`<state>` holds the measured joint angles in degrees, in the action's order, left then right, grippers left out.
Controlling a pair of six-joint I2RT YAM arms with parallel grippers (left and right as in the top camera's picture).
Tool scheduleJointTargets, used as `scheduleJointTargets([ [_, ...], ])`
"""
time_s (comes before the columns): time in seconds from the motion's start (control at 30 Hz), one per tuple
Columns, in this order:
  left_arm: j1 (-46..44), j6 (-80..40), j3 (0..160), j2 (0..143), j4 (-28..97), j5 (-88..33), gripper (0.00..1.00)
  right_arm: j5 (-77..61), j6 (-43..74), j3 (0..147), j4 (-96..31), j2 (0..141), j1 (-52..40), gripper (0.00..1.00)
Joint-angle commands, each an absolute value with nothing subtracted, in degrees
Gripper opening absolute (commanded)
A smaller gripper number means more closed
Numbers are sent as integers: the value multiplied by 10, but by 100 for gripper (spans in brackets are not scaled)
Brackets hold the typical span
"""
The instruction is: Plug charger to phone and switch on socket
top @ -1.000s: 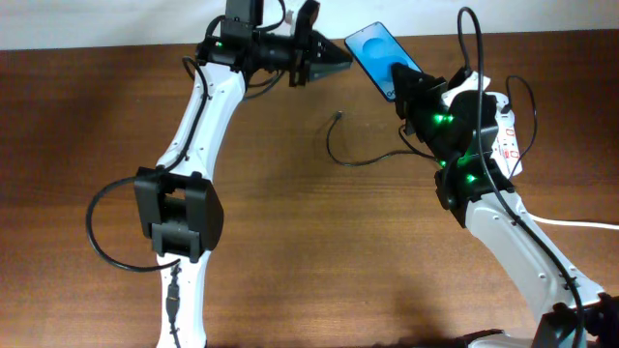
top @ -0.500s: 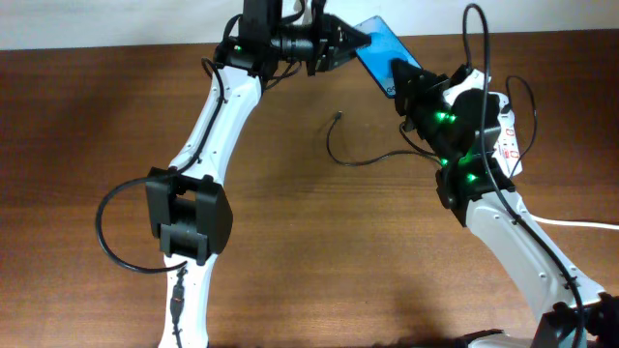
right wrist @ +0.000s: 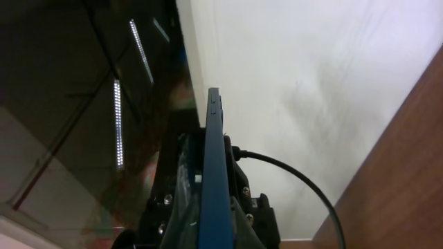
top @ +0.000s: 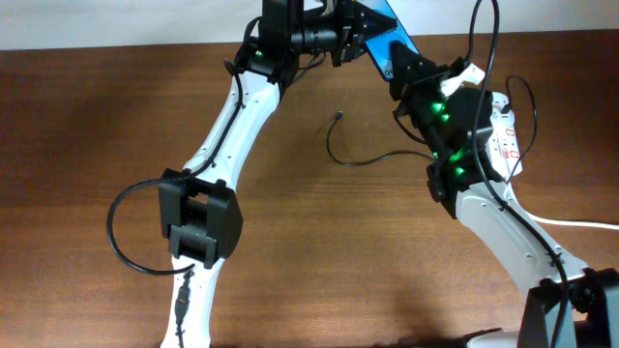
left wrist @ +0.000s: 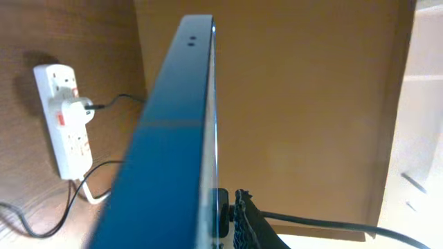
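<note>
Over wooden table, right fingers clamp the phone, long axis far-left; left fingers: cannot tell.

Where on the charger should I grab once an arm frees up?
Pinch the charger just behind its connector, coming straight down from above. That end lies flat on the bare table, apart from the cable's loop, so the end effector's fingers can straddle it.

Found open passage over the bare table across its left half and near edge. Met crowding at the far right: phone raised where left gripper and right gripper converged, charger looped beneath, socket beside the right arm.
</note>
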<state>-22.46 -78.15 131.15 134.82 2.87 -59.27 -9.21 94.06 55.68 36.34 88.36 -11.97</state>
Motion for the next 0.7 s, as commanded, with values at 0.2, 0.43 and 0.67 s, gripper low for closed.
scheduleJointTargets([
  [0.2,-230,-818,1322,1349,-69,-454,20,-170,939,559,346,894,-154,4],
  [0.43,-222,-818,1322,1349,-68,-422,0,-176,936,559,328,894,-154,4],
  [0.67,-196,-818,1322,1349,-68,-432,0,-164,931,559,294,894,-145,48],
])
